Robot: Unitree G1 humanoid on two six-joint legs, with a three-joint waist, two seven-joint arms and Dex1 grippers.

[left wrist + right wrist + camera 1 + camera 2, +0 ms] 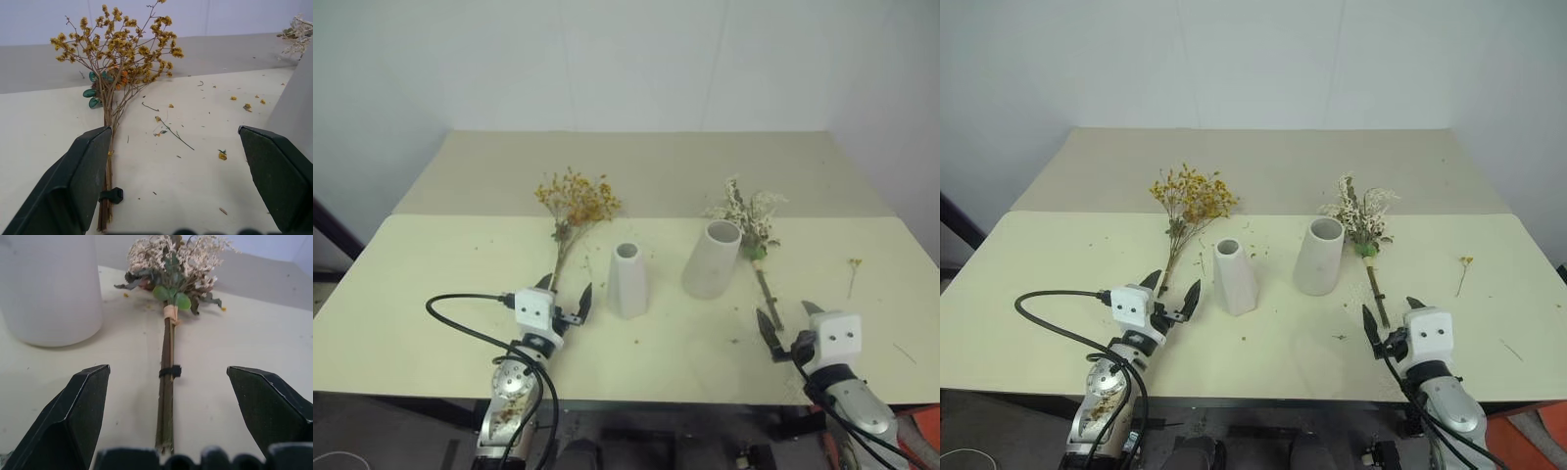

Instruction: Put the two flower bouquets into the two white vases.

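Note:
A yellow-orange bouquet [576, 201] lies flat on the table, its thin brown stems [106, 161] running toward my left gripper [568, 294], which stands open with its fingertips just past the stem ends. The white-cream bouquet [747, 215] lies to the right with its tied stems [166, 382] pointing at my right gripper [788, 318], also open and empty. Between the bunches stand two white vases, both upright: a narrow faceted vase [627, 280] and a wider round-mouthed vase [713, 258].
A small loose sprig [853, 274] lies near the table's right edge. Dried flower crumbs [222, 155] are scattered over the cream tabletop [431, 284]. A black cable [460, 318] loops off my left arm at the table's front edge.

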